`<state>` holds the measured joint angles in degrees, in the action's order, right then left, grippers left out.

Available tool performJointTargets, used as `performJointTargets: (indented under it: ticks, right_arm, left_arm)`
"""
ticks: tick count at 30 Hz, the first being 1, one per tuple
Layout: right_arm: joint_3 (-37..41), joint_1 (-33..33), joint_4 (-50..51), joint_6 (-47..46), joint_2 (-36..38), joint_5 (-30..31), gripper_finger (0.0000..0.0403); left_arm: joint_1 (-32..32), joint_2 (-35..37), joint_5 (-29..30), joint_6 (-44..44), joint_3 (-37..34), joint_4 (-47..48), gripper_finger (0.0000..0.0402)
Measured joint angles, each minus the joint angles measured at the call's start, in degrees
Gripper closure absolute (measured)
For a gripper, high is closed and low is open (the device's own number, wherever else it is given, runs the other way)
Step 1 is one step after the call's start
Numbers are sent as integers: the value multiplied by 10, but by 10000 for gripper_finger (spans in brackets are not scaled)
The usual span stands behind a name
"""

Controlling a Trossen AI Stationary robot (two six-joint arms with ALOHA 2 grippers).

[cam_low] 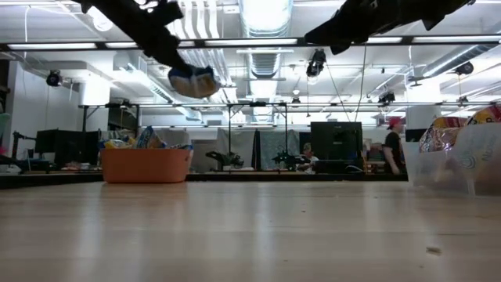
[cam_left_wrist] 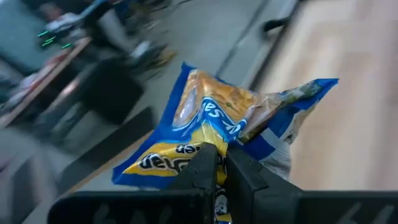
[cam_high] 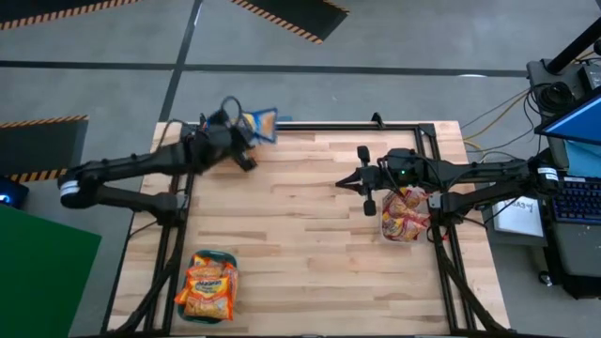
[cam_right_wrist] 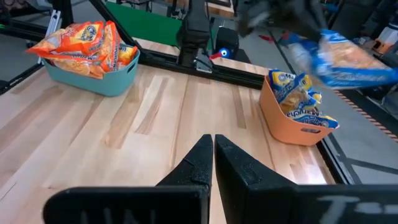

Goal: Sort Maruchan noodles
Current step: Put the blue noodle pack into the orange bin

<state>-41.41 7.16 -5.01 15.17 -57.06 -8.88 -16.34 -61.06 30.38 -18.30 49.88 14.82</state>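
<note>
My left gripper (cam_left_wrist: 221, 158) is shut on a blue-and-yellow noodle packet (cam_left_wrist: 230, 115), held high over the table's far left corner (cam_high: 264, 124); the low view shows the packet (cam_low: 193, 81) well above the orange bin (cam_low: 145, 164). That bin (cam_right_wrist: 297, 118) holds more blue-and-yellow packets. A teal bin (cam_high: 208, 286) at the near left holds orange packets. A clear bin (cam_high: 406, 214) at the right holds red packets. My right gripper (cam_right_wrist: 213, 149) is shut and empty, up over the table's right half (cam_high: 343, 182). My left gripper pinches the packet between its two fingers at the yellow-and-blue edge nearest the wrist (cam_left_wrist: 186, 158). The fingers come at it slanting slightly downward from the table's left side. The packet is lifted clear of table and bins, and it sticks out crumpled beyond the fingertips.
Bare wood lies across the table's middle (cam_high: 300, 235). A black frame rail (cam_high: 376, 125) runs along the far edge. A desk with a keyboard and screen (cam_high: 573, 188) stands beyond the right edge. People and desks show in the room behind (cam_low: 391, 145).
</note>
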Motion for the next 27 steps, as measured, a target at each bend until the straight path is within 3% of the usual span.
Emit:
performJointTargets:
  ticks: [5,10,13,19,22,27]
  right_arm:
    - [0,0,0,0,0,0,394]
    - [0,0,0,0,0,0,394]
    - [0,0,0,0,0,0,394]
    - [0,0,1,-1,0,0,394]
    - [0,0,1,-1,0,0,394]
    - [0,0,4,-2,0,0,394]
  left_arm:
    - [-107,0,-4,-23,0,23,401]
    - [-198,-45,-89,-37,-5,44,401]
    - [-236,-87,-104,-33,-5,49,401]
    - [-252,-146,-103,-37,-5,82,401]
    - [-252,-170,-70,-32,-3,92,398]
    - [-251,-184,-64,-27,29,165,358]
